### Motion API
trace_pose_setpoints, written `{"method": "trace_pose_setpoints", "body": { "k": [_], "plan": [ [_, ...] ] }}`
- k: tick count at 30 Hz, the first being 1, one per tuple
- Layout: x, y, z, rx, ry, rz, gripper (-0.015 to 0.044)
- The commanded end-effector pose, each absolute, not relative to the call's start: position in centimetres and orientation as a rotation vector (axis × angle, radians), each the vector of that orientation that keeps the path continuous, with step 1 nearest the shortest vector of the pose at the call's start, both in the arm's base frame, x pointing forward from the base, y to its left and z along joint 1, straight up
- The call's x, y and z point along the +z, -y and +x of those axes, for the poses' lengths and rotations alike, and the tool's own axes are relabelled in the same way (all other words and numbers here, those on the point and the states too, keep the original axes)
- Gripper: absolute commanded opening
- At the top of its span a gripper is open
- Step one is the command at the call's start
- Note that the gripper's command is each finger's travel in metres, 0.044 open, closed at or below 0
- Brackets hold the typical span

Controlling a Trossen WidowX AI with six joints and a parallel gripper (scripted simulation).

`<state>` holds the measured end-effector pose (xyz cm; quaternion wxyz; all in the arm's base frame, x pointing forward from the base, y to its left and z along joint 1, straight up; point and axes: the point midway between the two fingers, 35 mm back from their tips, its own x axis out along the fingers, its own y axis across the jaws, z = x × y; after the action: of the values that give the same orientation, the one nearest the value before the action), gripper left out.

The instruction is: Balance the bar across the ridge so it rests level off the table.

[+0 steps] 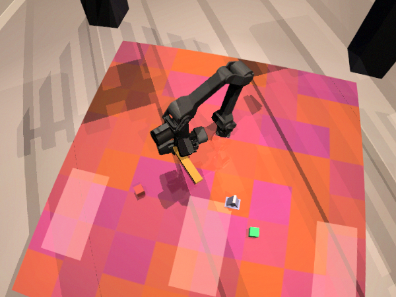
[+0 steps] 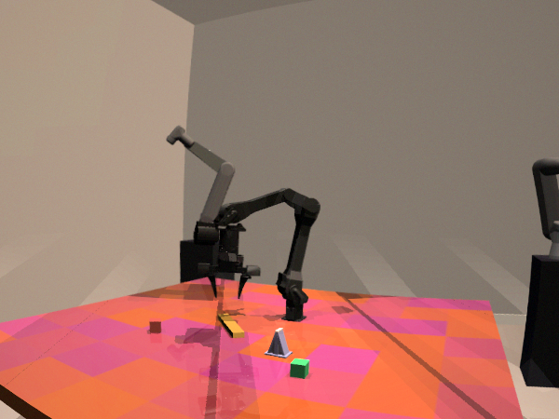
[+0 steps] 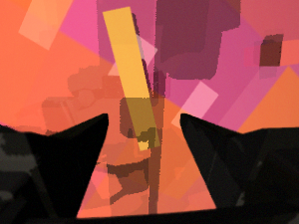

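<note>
A yellow bar (image 1: 189, 169) (image 2: 231, 326) (image 3: 130, 72) lies flat on the pink and orange table (image 1: 297, 145). My gripper (image 2: 227, 294) (image 3: 145, 117) is open and empty. It points straight down and hangs above the bar's far end, with a clear gap to the table. In the top view the gripper's body hides that end of the bar. The ridge (image 1: 233, 201) (image 2: 279, 343) is a small grey wedge standing on the table, apart from the bar, to its right and nearer the front.
A small red cube (image 1: 138, 190) (image 2: 155, 327) (image 3: 271, 51) sits left of the bar. A green cube (image 1: 253, 231) (image 2: 299, 368) sits in front of the ridge. The arm's base (image 1: 224, 129) (image 2: 294, 307) stands behind. Dark pillars (image 1: 100, 0) (image 1: 374, 36) stand off the table.
</note>
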<state>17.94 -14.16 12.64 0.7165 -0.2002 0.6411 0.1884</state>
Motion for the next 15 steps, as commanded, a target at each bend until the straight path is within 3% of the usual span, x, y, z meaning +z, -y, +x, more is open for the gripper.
{"method": "trace_pose_setpoints", "body": {
  "k": [1,15],
  "plan": [
    [12.0,14.4,17.5,0.516,-1.452,-0.543,0.0315],
    [10.0,14.7,17.2,0.604,-1.472,-0.632,0.0315]
  ]
}}
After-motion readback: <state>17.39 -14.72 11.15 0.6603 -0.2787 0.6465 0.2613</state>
